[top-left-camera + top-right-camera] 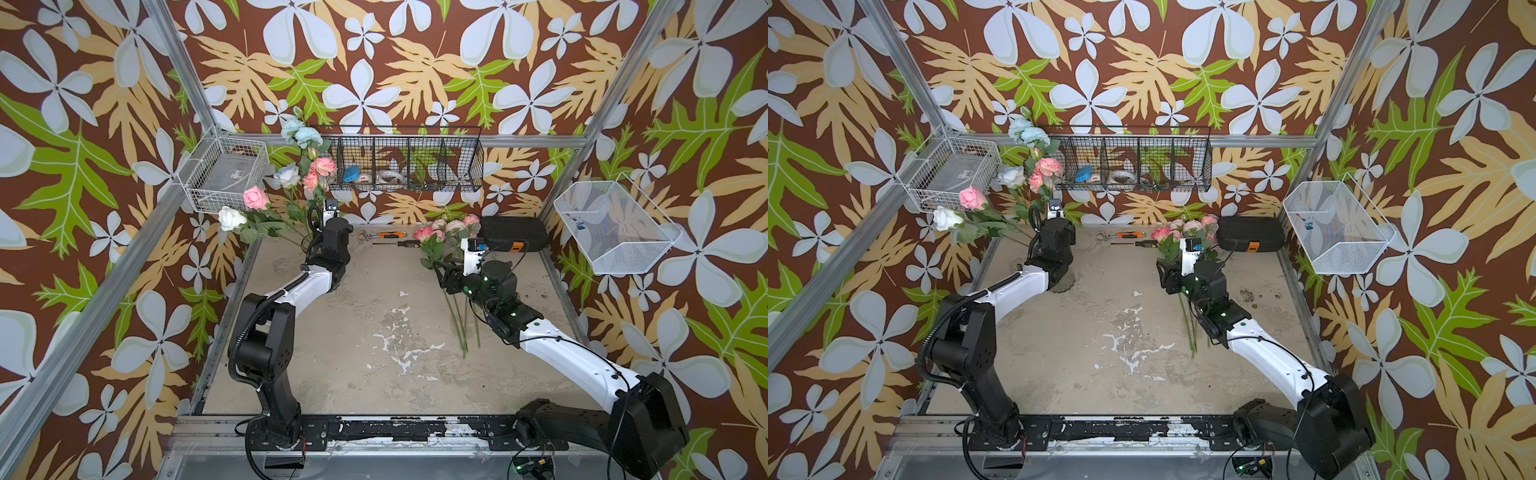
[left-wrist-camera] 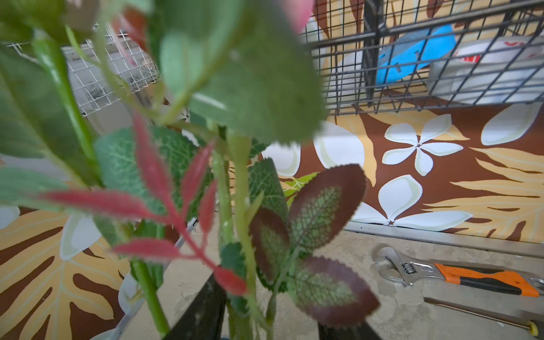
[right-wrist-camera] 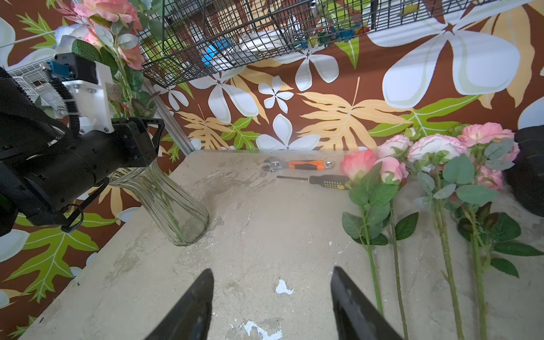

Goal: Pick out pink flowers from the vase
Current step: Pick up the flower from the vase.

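Observation:
The ribbed glass vase (image 3: pixel 173 206) stands at the table's back left, its base showing in a top view (image 1: pixel 1065 284). It holds pink flowers (image 1: pixel 255 198) (image 1: pixel 323 166), white roses (image 1: pixel 231 217) and pale blue blooms (image 1: pixel 299 133). My left gripper (image 2: pixel 276 323) hangs over the vase's rim (image 3: pixel 157 129), open, with green stems (image 2: pixel 244 235) between its fingers. Several pink flowers (image 1: pixel 446 228) (image 3: pixel 426 150) lie on the table at the back right. My right gripper (image 3: pixel 270 270) (image 1: pixel 449 280) hovers open and empty, just left of their stems.
An orange-handled wrench (image 1: pixel 390 235) and a screwdriver (image 1: pixel 399 244) lie at the back edge, with the pink flowers between them and a black case (image 1: pixel 513 232). A black wire basket (image 1: pixel 407 166) hangs on the back wall, with white wire baskets at left (image 1: pixel 226 172) and right (image 1: pixel 615 226).

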You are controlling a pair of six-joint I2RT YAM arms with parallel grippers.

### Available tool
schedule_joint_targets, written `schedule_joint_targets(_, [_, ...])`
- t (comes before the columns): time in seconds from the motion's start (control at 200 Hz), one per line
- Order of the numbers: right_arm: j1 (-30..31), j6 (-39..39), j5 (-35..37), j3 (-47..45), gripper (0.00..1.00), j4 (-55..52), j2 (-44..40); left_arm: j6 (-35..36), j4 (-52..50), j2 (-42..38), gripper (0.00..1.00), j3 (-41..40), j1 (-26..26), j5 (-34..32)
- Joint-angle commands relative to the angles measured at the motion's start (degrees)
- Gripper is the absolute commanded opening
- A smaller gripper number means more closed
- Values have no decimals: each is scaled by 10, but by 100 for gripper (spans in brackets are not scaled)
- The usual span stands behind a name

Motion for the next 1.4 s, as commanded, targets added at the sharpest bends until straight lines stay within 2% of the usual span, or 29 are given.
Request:
schedule_joint_targets(0.0, [0, -6, -3, 1, 63, 20, 0, 0, 22, -13, 35, -10, 0, 3])
schedule_joint_targets(0.07, [0, -6, -6, 2, 63, 20, 2, 2, 29, -20, 25, -20, 0, 0])
schedule_joint_targets(0.165, [0, -5, -10, 4, 63, 20, 5, 2, 31, -32, 24, -30, 0, -1])
schedule_joint_targets(0.245, [1, -5, -12, 5, 63, 21, 8, -2, 34, -44, 17, -40, 0, 1])
schedule_joint_targets(0.455, [0, -3, -16, 8, 63, 23, 17, -5, 58, -85, 9, -82, -1, 22])
schedule_joint_targets(0.756, [1, -3, -24, 15, 62, 27, 32, 14, 114, -162, 9, -157, -5, 95])
schedule_joint_targets(1.001, [1, -7, -38, 19, 62, 34, 37, 37, 101, -210, 5, -143, -6, 161])
schedule_joint_targets(1.166, [0, -9, -54, 28, 62, 35, 39, 46, 32, -238, 4, -93, -7, 217])
schedule_joint_targets(1.396, [0, -5, -84, 38, 62, 39, 46, 43, -8, -280, 0, -72, -7, 275])
